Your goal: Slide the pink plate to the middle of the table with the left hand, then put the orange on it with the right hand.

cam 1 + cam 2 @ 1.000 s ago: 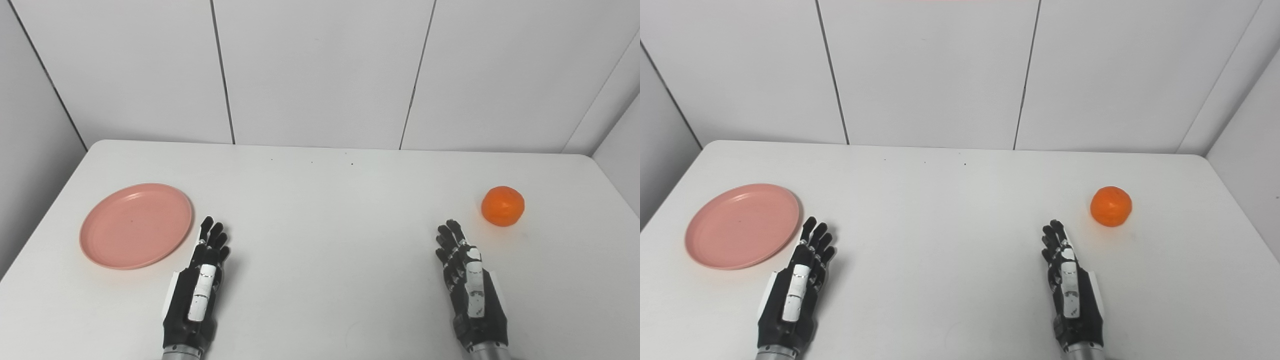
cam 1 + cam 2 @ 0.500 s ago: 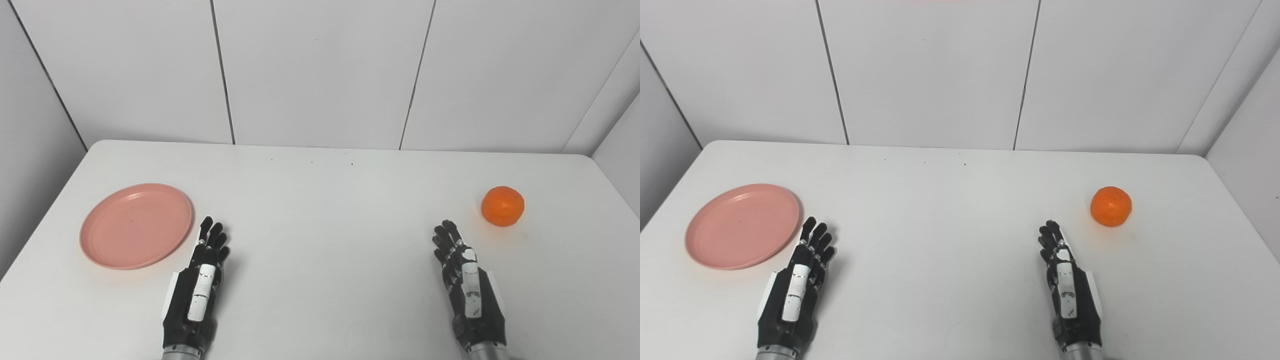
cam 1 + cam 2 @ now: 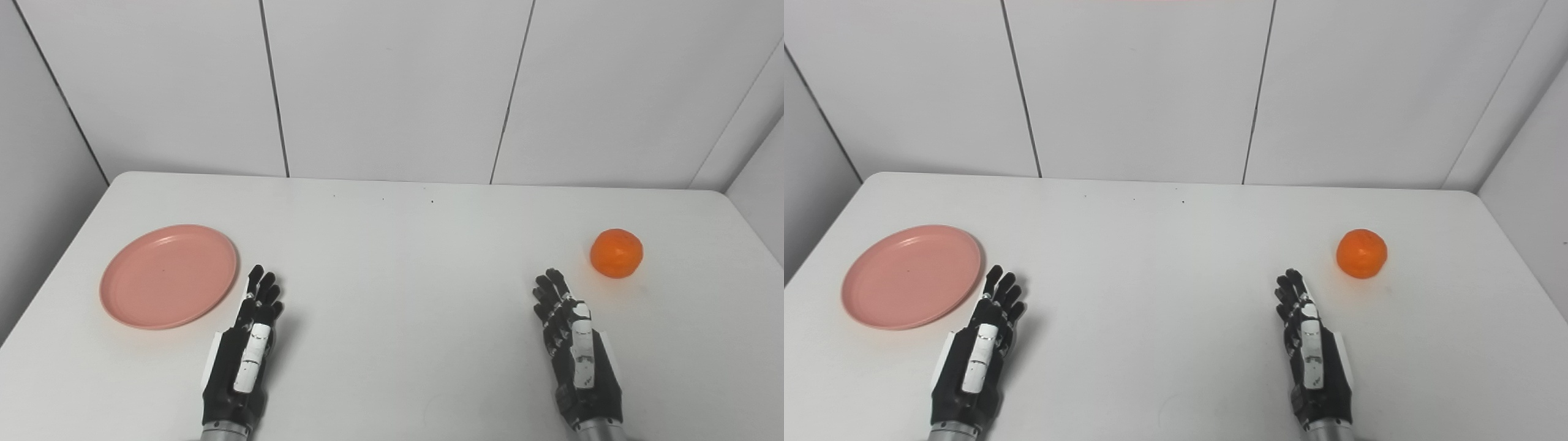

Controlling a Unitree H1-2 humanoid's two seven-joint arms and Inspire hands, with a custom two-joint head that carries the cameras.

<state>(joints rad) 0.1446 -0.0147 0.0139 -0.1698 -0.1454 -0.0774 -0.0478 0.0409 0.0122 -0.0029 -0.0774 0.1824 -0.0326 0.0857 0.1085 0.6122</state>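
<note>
Pink plate (image 3: 168, 276) lies near the white table's (image 3: 392, 245) left edge, orange (image 3: 616, 253) near its right edge (both untouched); left hand (image 3: 244, 359) and right hand (image 3: 579, 358) rest empty, fingers extended.

Paired head views over table (image 3: 392, 294)

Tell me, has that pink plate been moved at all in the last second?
No. The pink plate sits at the table's left side; the whole picture shifted slightly, wall seams included, so the camera moved. The left hand lies beside it, not touching.
</note>
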